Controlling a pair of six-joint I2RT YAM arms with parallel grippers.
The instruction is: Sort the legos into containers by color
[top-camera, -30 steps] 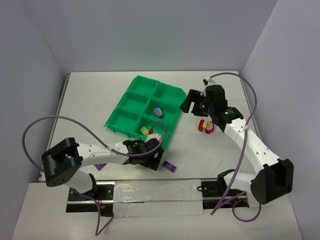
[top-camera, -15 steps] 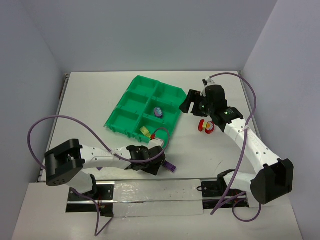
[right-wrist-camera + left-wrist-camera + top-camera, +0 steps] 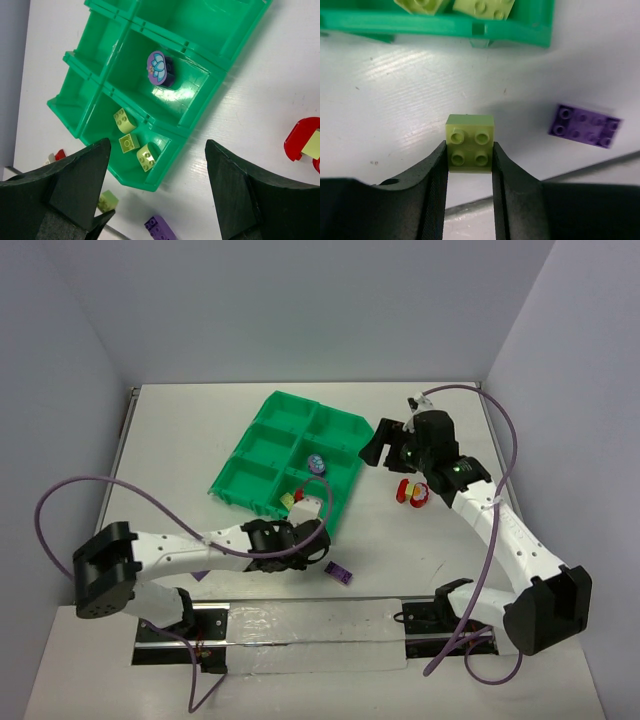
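On your left claw (image 3: 469, 147) you see two matte black fingers (image 3: 432, 195) with smooth, curved inner faces. Your right claw (image 3: 157, 145) has thicker black fingers (image 3: 235, 195), wedge-shaped and faceted. Behind each claw sits a black wrist block, then white tubular links along the left arm (image 3: 180, 550) and right arm (image 3: 505, 535). Farthest from each claw is a boxy black housing (image 3: 105, 575). A purple cable (image 3: 60, 495) loops off each arm.

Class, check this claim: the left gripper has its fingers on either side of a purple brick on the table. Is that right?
Not quite. The left gripper has them on either side of a yellow brick, as the left wrist view shows; the purple brick lies apart on the table.
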